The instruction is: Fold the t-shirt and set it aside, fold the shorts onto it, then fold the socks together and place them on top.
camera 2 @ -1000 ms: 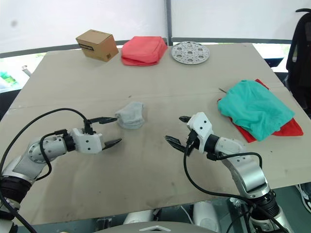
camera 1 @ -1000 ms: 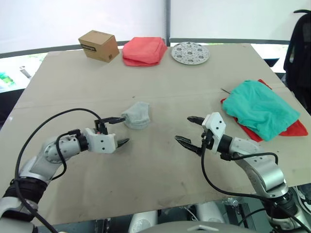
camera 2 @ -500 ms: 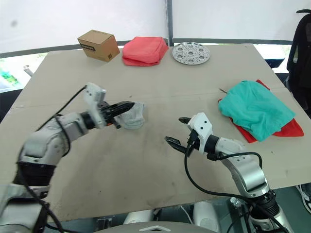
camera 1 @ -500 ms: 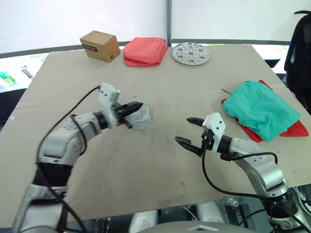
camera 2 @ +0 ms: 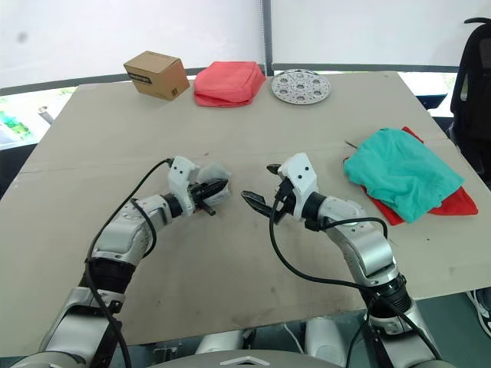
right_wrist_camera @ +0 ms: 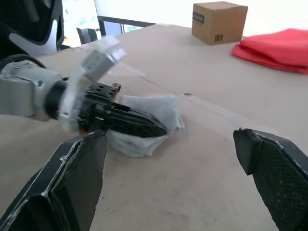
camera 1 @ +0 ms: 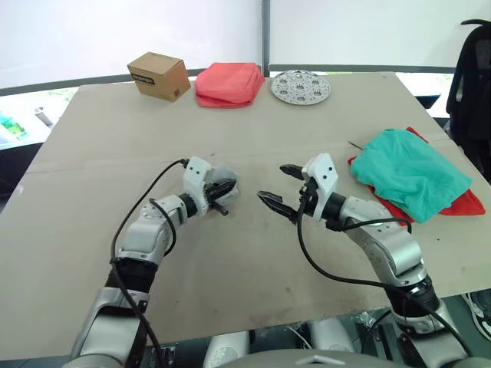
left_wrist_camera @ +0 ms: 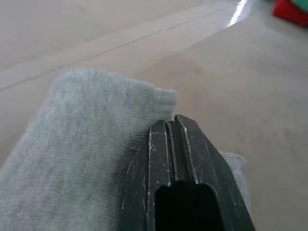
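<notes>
The light grey socks point(camera 1: 224, 173) lie bunched at the middle of the table. My left gripper point(camera 1: 229, 186) is shut across them, and in the left wrist view sock fabric point(left_wrist_camera: 82, 159) spreads on both sides of the closed fingers point(left_wrist_camera: 175, 139). My right gripper point(camera 1: 272, 182) stands open just to the right of the socks, its jaws wide apart and nothing between them. At the right side of the table the teal shorts point(camera 1: 410, 172) lie folded on the red t-shirt point(camera 1: 464, 203), which peeks out beneath them.
Along the far edge stand a cardboard box point(camera 1: 157, 75), a folded coral-pink cloth point(camera 1: 228, 83) and a round perforated metal disc point(camera 1: 301, 86). A black chair point(camera 1: 472, 69) stands past the table's right edge. Bare tabletop point(camera 1: 230, 284) lies in front of the grippers.
My left gripper went from open beside the socks to shut on them. My right gripper has moved left and forward towards the socks and stays open.
</notes>
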Robot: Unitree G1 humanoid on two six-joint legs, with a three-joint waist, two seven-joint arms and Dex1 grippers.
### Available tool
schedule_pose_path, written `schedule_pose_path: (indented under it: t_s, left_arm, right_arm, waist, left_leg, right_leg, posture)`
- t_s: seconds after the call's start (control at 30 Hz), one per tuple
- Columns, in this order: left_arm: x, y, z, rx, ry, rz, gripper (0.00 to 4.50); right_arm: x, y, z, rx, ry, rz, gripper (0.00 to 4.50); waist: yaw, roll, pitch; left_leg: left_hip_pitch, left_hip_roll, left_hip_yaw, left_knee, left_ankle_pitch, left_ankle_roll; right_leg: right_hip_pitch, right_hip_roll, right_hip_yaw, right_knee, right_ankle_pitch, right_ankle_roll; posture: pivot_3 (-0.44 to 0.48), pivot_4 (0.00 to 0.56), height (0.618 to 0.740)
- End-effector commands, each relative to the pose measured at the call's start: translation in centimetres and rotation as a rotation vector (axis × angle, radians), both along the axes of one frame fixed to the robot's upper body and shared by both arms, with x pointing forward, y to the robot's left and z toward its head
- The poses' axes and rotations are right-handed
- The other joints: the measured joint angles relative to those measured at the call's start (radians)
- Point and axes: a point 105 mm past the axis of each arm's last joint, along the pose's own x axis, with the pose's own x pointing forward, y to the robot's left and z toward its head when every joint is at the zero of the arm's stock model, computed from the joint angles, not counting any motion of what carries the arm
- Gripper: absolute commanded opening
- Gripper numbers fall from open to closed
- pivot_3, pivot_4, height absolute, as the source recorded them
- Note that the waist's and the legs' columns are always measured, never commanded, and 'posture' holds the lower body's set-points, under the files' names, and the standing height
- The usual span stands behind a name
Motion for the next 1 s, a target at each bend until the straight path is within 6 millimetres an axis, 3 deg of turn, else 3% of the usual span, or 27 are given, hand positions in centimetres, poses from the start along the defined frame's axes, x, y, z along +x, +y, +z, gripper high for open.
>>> schedule_pose_path:
  t_s: [0.03, 0.13, 0.2, 0.37, 0.5, 0.63, 0.8, 0.9, 1.0]
  left_arm:
    - [-1.7, 1.1, 4.4, -0.06, -0.041, -0.072, 1.02]
    - [-0.2, 4.1, 7.4, -0.095, -0.074, 0.082, 2.49]
    - [0.9, 5.5, 7.6, -0.064, -0.067, 0.153, 3.45]
    - [3.4, 7.1, 4.8, 0.06, -0.013, 0.306, 3.45]
    - [3.5, 5.7, 1.5, 0.02, 0.08, 0.3, 3.45]
    - [0.6, 1.0, 0.6, -0.112, 0.18, 0.077, 3.45]
    - [-3.5, -3.6, -0.5, -0.09, 0.262, -0.166, 3.45]
    - [-3.9, -4.9, 0.1, -0.129, 0.265, -0.202, 3.45]
    - [-3.5, -3.9, 1.1, -0.149, 0.238, -0.174, 3.45]
  right_arm:
    - [0.2, 0.6, 1.1, 0.03, -0.023, 0.02, 4.5]
    - [0.6, 0.8, 1.2, 0.033, -0.025, 0.02, 4.5]
    - [0.8, 0.8, 1.2, 0.033, -0.024, 0.018, 4.5]
    - [0.9, 0.7, 0.6, 0.009, -0.019, 0.013, 4.5]
    - [1.1, 0.3, 0.5, -0.011, -0.018, -0.028, 4.5]
    - [1.0, -0.3, 0.0, -0.037, -0.004, -0.061, 4.5]
    - [0.5, -1.7, -1.5, -0.082, 0.056, -0.1, 4.5]
    - [-0.1, -1.9, -2.3, -0.109, 0.082, -0.086, 4.5]
    - [-0.7, -1.8, -2.9, -0.153, 0.089, -0.047, 4.5]
  waist:
    - [0.0, 0.0, 0.001]
    - [0.007, 0.001, 0.001]
    - [0.009, 0.001, 0.001]
    - [0.007, 0.001, 0.002]
    - [0.006, 0.0, 0.001]
    - [0.005, 0.0, 0.001]
    - [0.008, 0.001, 0.001]
    - [0.009, 0.001, 0.001]
    - [0.006, 0.001, 0.001]
  left_leg:
    - [-0.001, 0.0, -0.001, 0.0, 0.0, 0.0]
    - [-0.004, 0.0, -0.002, -0.001, 0.0, 0.0]
    - [-0.004, -0.001, -0.003, -0.001, 0.0, 0.0]
    - [-0.002, -0.004, -0.001, -0.001, 0.0, 0.0]
    - [-0.003, -0.004, -0.002, -0.001, 0.0, 0.0]
    - [-0.005, -0.003, -0.002, -0.001, 0.0, 0.0]
    - [-0.005, -0.002, -0.002, -0.001, 0.0, 0.0]
    - [-0.004, -0.003, -0.002, 0.0, 0.0, 0.0]
    - [-0.004, -0.003, -0.002, 0.0, 0.0, 0.0]
  right_leg:
    - [-0.001, 0.0, 0.0, 0.0, 0.0, 0.0]
    - [-0.005, 0.001, -0.002, 0.001, 0.0, 0.0]
    - [-0.005, 0.001, -0.003, 0.0, 0.0, 0.0]
    - [-0.002, -0.001, -0.001, 0.0, 0.0, 0.0]
    - [-0.003, 0.0, -0.002, 0.0, 0.0, 0.0]
    - [-0.005, 0.0, -0.002, 0.0, 0.0, 0.0]
    - [-0.004, -0.003, -0.001, 0.0, 0.0, 0.0]
    - [-0.004, -0.003, -0.001, 0.0, -0.001, -0.001]
    - [-0.003, -0.003, -0.001, 0.0, -0.002, -0.003]
  posture:
    - [0.0, 0.15, 0.74]
    - [0.0, 0.15, 0.74]
    - [0.0, 0.15, 0.74]
    - [0.0, 0.15, 0.74]
    - [0.0, 0.15, 0.74]
    - [0.0, 0.15, 0.74]
    - [0.0, 0.15, 0.74]
    - [0.0, 0.15, 0.74]
    - [0.0, 0.15, 0.74]
